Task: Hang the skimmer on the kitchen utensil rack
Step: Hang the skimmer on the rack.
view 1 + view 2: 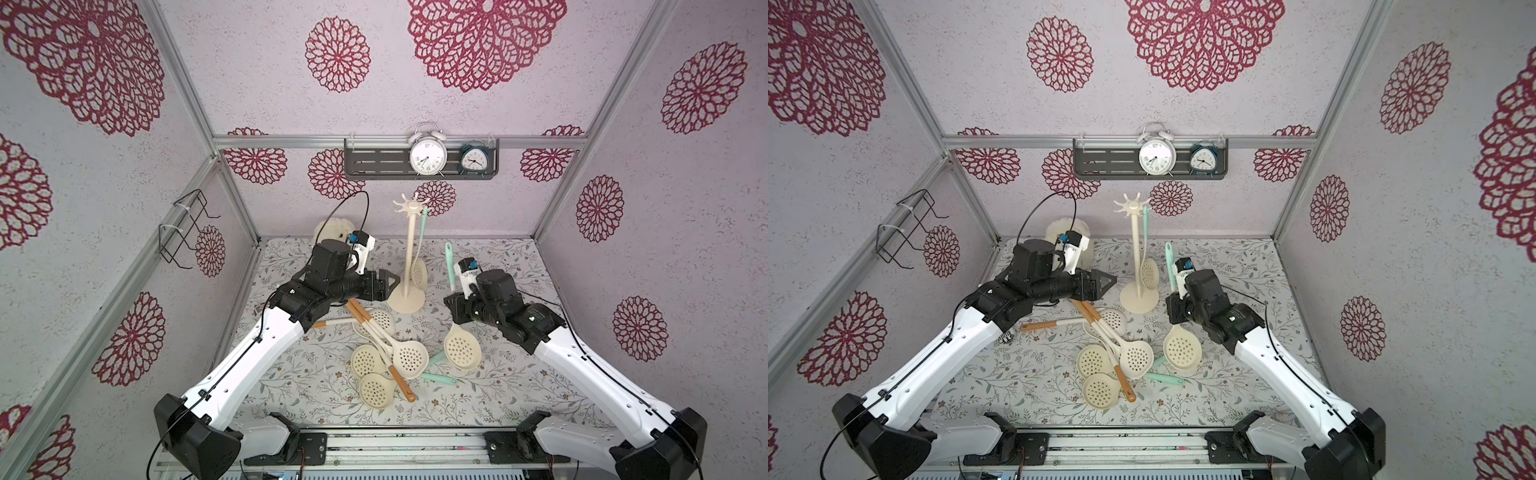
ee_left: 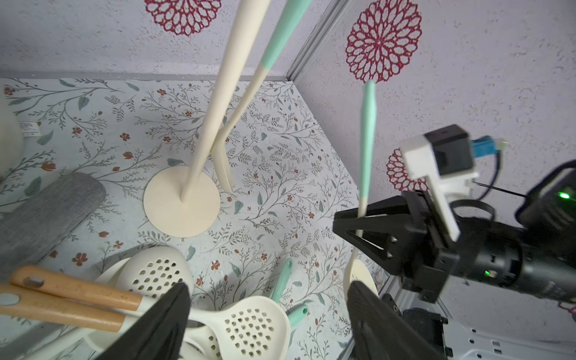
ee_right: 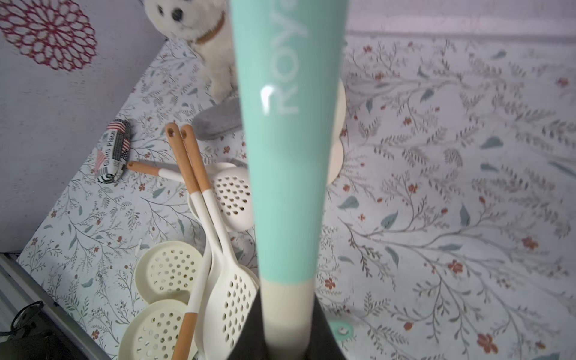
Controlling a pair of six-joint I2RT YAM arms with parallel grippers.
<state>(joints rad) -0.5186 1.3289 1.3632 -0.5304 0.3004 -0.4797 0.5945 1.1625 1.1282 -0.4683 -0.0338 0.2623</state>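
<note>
tall pole utensil rack (image 1: 410, 253): cream | upright perforated skimmer (image 1: 450, 266): mint handle, cream head | piled plastic skimmers (image 1: 409, 355): cream, orange or mint handles | table cover (image 1: 498, 266): leafy sprigs, red flowers | walls (image 1: 266, 83): lilac, crimson rosettes

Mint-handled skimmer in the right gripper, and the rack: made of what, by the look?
The skimmer: mint handle glossy, with a highlight and printed lettering, likely hard plastic or silicone; cream neck matte. The rack: uniform matte cream, moulded-looking hooks, probably plastic, possibly painted metal.

A white clock (image 1: 428, 157) and a dark clock (image 1: 473, 160) stand on the grey shelf (image 1: 374, 161). A plush dog (image 3: 187, 18) sits on the table (image 1: 498, 270).
</note>
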